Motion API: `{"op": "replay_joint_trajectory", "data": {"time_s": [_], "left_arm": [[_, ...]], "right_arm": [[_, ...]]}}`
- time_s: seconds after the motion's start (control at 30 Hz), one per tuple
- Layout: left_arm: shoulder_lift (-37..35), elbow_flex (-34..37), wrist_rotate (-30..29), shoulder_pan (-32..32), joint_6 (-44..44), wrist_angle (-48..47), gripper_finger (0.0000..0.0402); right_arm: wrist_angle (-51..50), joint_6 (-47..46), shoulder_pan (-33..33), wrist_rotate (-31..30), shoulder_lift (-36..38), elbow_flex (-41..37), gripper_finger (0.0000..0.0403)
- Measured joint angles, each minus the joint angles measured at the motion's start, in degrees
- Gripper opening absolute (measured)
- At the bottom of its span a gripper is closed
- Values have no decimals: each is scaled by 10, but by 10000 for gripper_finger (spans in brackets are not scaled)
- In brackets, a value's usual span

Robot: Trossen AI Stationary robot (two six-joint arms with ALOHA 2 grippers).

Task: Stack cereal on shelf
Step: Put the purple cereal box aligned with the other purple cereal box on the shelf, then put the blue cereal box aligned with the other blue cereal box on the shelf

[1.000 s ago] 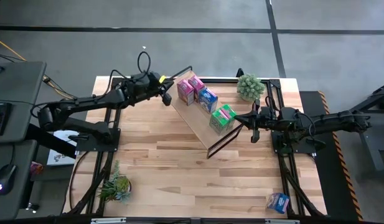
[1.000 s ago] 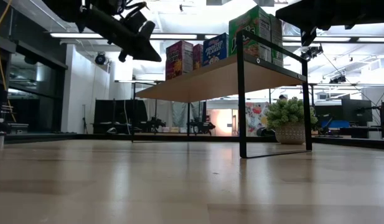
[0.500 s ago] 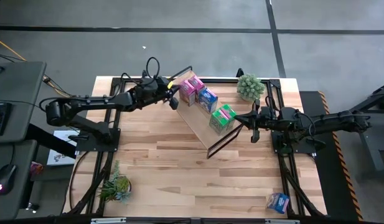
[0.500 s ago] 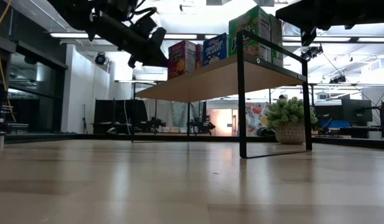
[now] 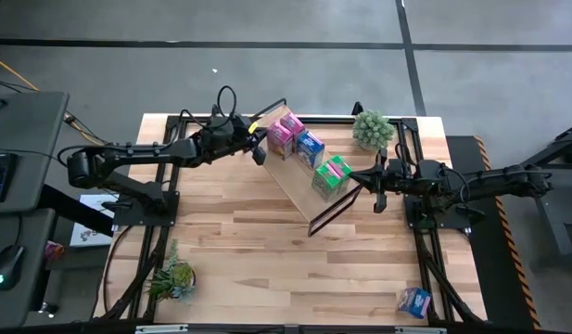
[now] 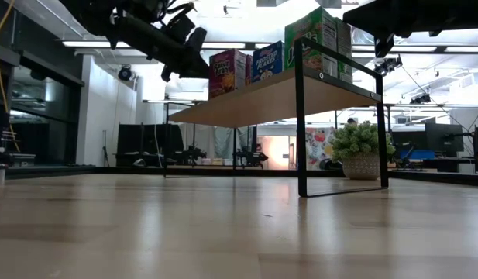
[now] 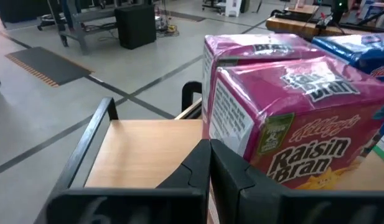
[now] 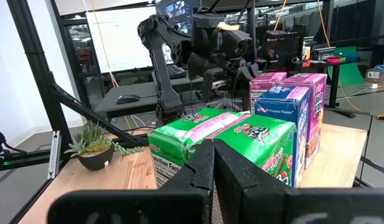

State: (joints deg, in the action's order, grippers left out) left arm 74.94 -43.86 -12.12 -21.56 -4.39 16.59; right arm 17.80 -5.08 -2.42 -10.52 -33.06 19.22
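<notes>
High view: left end effector (image 5: 260,148), fingers together, beside pink cereal (image 5: 282,136) on the shelf (image 5: 295,176); right end effector (image 5: 379,197) likewise together.

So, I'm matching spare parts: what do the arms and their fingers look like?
Both arms are black, slim and jointed, with looping black cables. The left gripper has a yellow tag near its wrist. The right gripper is all black. In the wrist views, the fingers are matte black, angular and wedge-shaped.

Bright overhead strip lights (image 6: 99,44); ceiling glare; soft foreground tabletop (image 6: 239,232)
</notes>
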Motion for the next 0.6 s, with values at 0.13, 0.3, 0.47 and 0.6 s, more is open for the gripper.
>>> {"op": "replay_joint_trajectory", "data": {"time_s": [0.13, 0.3, 0.47, 0.6], "left_arm": [[-4, -2, -14, -3, 31, -4, 0], [-58, -12, -62, -23, 77, 0, 0], [-146, -9, -53, -37, 91, -21, 0], [-216, 49, 12, -25, 59, 11, 0]], "right_arm": [[0, 0, 0, 0, 0, 0, 0], [0, 0, 0, 0, 0, 0, 0], [0, 2, 0, 0, 0, 0, 0], [19, 2, 0, 0, 0, 0, 0]]}}
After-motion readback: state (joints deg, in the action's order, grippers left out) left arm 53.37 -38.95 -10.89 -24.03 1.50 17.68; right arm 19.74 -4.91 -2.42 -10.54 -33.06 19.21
